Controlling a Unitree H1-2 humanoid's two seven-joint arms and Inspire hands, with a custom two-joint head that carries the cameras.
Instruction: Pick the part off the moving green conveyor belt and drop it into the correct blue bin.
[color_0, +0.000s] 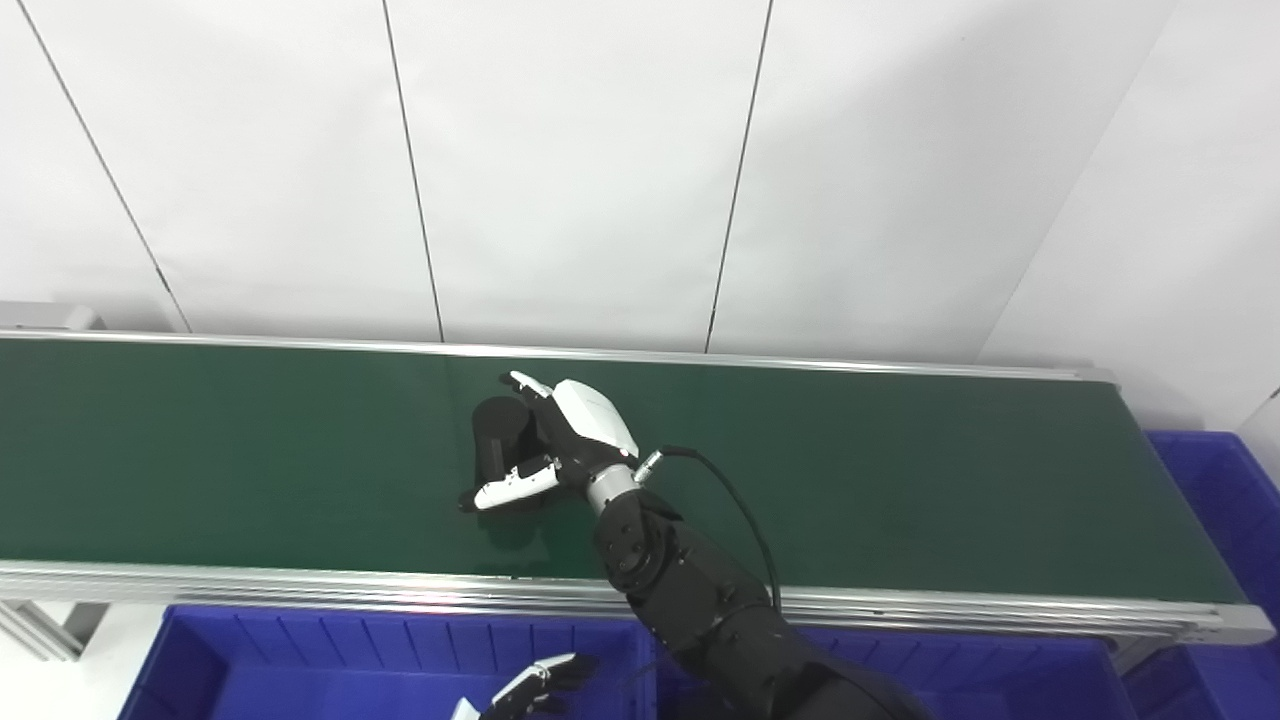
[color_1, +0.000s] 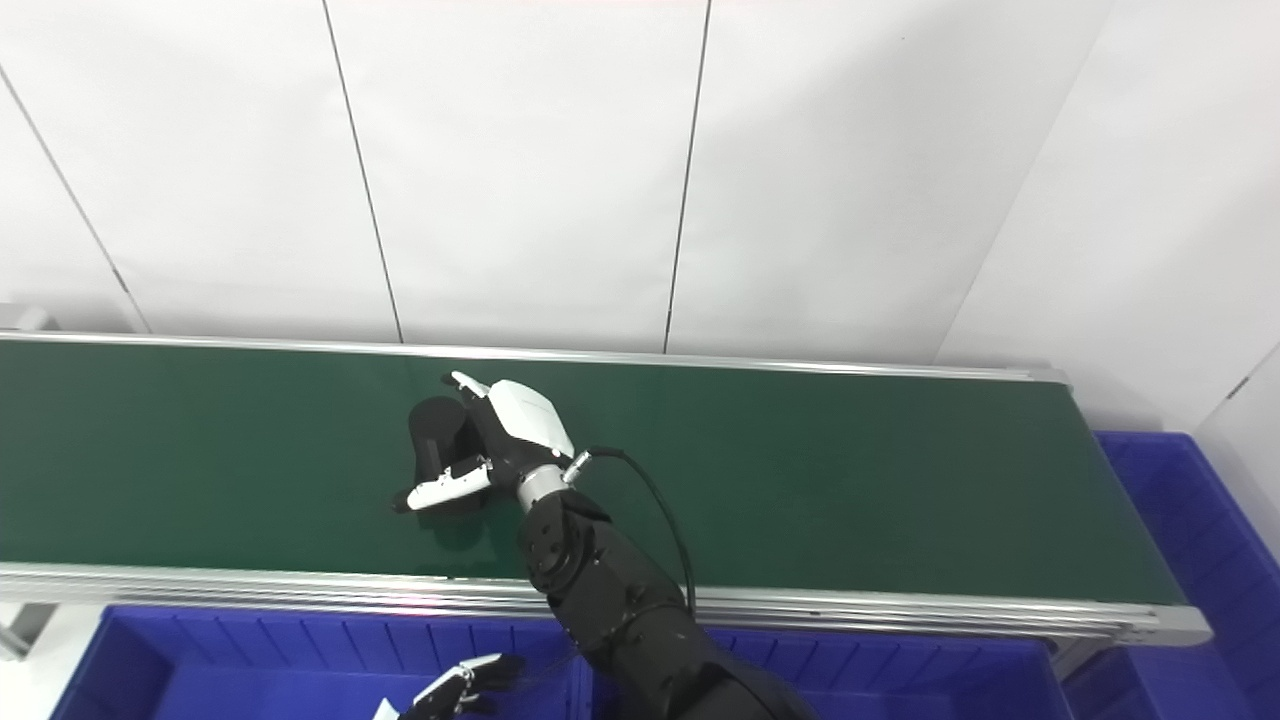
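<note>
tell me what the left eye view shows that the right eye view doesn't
Only the left eye view shows a grey frame leg under the belt's near left corner, where the right eye view catches only a sliver. Only the right eye view shows more of the wall past the belt's right end. Both share the green conveyor belt, the right hand open around a black cylindrical part, the left hand low over the near blue bin, and another blue bin at the right.

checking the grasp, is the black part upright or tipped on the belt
Upright: the black part stands on end on the green belt, its round top showing, right hand open around it.
</note>
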